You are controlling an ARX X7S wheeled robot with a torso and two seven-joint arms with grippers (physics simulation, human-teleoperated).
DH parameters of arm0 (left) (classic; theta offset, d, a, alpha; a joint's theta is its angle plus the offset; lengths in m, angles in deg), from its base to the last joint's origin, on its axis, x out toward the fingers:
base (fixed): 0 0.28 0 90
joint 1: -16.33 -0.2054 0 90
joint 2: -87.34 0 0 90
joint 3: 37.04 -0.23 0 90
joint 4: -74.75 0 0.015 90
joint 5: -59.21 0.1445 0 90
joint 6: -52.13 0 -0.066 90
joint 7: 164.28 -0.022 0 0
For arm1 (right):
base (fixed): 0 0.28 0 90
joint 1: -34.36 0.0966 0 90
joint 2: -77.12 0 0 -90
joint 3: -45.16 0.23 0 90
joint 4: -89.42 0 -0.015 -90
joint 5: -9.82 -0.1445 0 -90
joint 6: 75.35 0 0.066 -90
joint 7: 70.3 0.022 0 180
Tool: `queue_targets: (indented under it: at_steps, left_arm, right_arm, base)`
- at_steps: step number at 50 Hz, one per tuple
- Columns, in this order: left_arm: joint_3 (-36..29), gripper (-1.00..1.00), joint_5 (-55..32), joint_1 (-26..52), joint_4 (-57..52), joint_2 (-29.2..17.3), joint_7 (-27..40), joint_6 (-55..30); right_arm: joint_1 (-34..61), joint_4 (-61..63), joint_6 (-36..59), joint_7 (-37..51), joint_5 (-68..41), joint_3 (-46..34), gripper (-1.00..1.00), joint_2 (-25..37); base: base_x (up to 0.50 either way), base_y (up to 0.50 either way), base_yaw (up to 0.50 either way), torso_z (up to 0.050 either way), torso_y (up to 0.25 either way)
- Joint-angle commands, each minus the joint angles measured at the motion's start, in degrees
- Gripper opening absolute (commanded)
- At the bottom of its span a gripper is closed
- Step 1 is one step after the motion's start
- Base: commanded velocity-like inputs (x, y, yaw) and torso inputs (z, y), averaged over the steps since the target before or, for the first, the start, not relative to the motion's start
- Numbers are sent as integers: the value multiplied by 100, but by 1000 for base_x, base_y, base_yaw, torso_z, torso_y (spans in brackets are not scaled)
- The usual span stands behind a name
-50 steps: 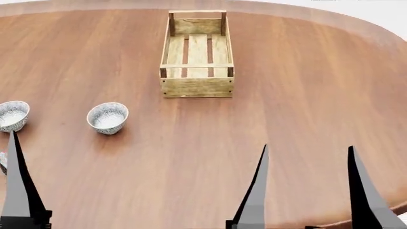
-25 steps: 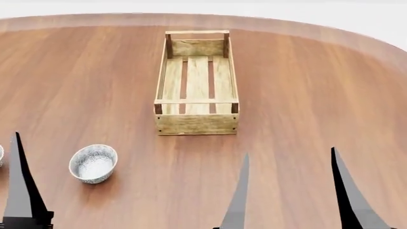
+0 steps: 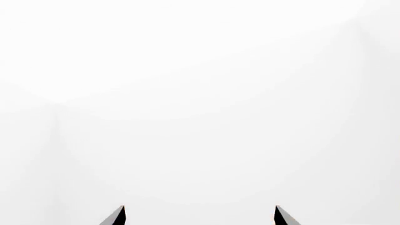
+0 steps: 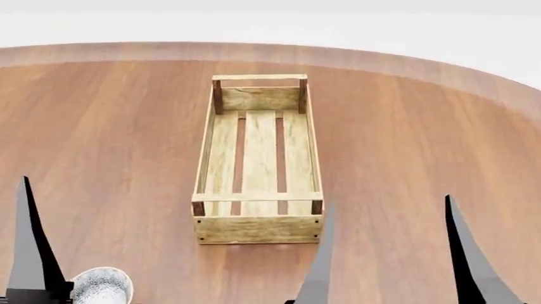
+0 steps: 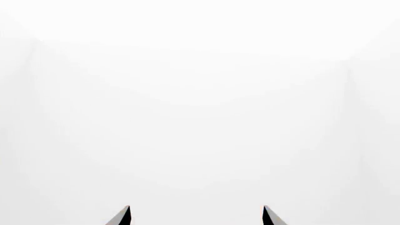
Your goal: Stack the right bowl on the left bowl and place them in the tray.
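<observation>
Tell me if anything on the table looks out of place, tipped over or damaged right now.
Nothing stands out. The tray sits flat, intact and empty on the table. One bowl stands upright at the head view's lower edge; the other bowl is out of view.

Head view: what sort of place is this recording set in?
Probably a bare simulated tabletop scene, not a furnished room: a round wooden table holds a slatted wooden tray and a speckled bowl, with only blank white beyond. Both wrist views show just white.
</observation>
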Motion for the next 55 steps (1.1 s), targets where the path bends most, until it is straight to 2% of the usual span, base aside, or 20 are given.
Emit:
queue_targets:
  at_steps: [1, 45, 55]
  left_arm:
    - [113, 100, 113, 14, 59, 65, -65, 72]
    - [15, 100, 65, 20, 122, -55, 59, 83]
    - [18, 100, -13, 29, 56, -65, 72, 39]
  right_arm:
    - [-5, -1, -63, -66, 106, 110, 100, -67]
    - [-18, -29, -135, 71, 92, -21, 100, 63]
    - [-10, -30, -113, 124, 52, -22, 100, 70]
  base:
    - [500, 0, 0, 0, 0]
    - [500, 5, 0, 0, 0]
    - [43, 2, 0, 0, 0]
